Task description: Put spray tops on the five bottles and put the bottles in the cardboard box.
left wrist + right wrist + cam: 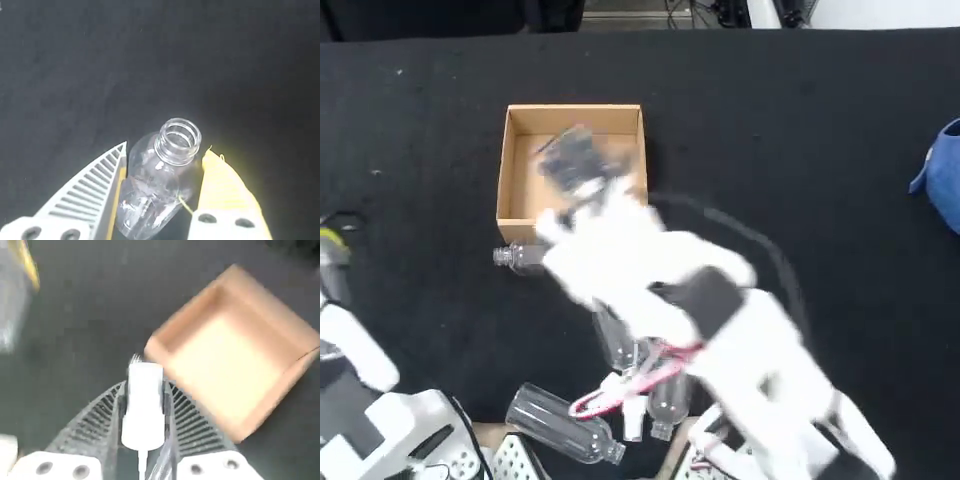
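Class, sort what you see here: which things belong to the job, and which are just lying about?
Job: box, held bottle in left hand, loose bottles, spray top in right hand.
Lying about: blue thing, far from the box.

Blurred right arm (pixel 660 270) hides cardboard box (pixel 506 170) corner; bottle (pixel 160 175) base cut off by edge.

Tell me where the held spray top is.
Right wrist view: the spray top is clamped in the right claw, close to a corner of the box.
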Controlling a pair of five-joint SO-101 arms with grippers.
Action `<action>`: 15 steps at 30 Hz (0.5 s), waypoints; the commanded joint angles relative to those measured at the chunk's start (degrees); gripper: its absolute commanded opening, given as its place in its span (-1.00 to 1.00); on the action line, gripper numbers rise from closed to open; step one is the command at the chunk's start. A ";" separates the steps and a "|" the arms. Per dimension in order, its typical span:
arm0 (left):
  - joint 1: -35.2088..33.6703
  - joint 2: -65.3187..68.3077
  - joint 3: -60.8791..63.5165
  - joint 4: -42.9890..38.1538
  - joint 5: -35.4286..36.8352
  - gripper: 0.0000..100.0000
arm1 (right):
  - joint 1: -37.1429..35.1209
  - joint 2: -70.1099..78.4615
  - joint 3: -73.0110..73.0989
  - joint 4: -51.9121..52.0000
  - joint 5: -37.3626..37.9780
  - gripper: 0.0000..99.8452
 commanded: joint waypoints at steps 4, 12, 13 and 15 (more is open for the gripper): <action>14.11 -20.31 5.58 -2.55 5.89 -0.94 | 11.52 -3.21 -23.34 0.00 -5.89 -0.98; 32.66 -44.84 29.93 -23.38 10.46 -0.94 | 26.64 -1.89 -22.02 -9.67 -21.80 -0.98; 35.47 -47.30 32.84 -25.85 10.46 -0.94 | 27.78 -2.33 -21.05 -11.25 -23.12 -0.98; 40.84 -51.34 37.85 -30.95 10.73 -0.94 | 29.01 -3.12 -19.56 -15.65 -24.44 -0.98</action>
